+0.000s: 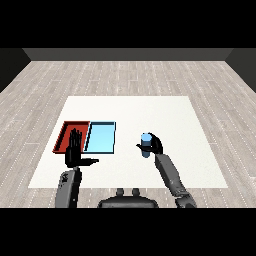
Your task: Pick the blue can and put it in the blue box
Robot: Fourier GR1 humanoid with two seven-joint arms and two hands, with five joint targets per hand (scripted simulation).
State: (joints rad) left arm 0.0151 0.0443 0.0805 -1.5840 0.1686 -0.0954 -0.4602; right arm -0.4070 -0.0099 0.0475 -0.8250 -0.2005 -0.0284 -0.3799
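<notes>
A blue can (pixel 145 144) stands upright right of the table's middle, with my right hand (pixel 155 145) curled round it from the right side. The light blue tray (pixel 101 137) lies to the can's left, apart from it, with nothing in it. My left hand (pixel 75 151) is open, fingers straight and pointing up, thumb out to the right; it hovers over the front edge of the red tray.
The red tray (pixel 66 131) lies directly left of the light blue tray, sharing a side with it. The white table (pixel 170 115) stretches wide behind and to the right of the can.
</notes>
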